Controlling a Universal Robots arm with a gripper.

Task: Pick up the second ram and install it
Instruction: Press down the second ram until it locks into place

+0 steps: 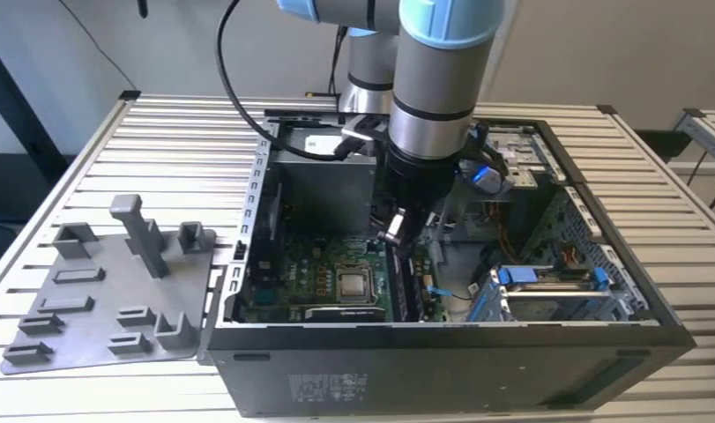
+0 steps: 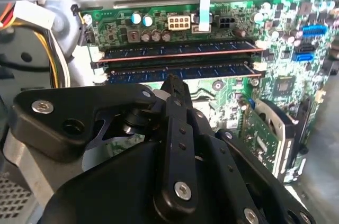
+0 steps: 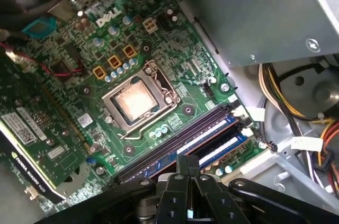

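- On a slatted white table point(image 1: 122, 150), reaching down into the open PC case point(image 1: 451, 370).
- Pinching the gripper point(image 2: 172, 83) shut on nothing, tips just beside the second ram point(image 2: 175, 69).
- Seeing it sitting in its slot next to the other stick point(image 2: 180, 49), roughly 6 o'clock from the tips in the exterior view, running 12-to-6.

White logo lettering point(image 3: 108, 16) on motherboard point(image 3: 175, 70), first wrist view: brand mark, I don't read it off. Pale stickers point(image 3: 29, 123) with fine print on graphics card point(image 3: 53, 176): too small for me. White tag point(image 3: 304, 143) on cable bundle point(image 3: 275, 89): faint, illegible. Exterior view: pale print block point(image 1: 333, 385) on case outer wall point(image 1: 451, 370), 6 o'clock from processor socket point(image 1: 354, 284): unreadable.
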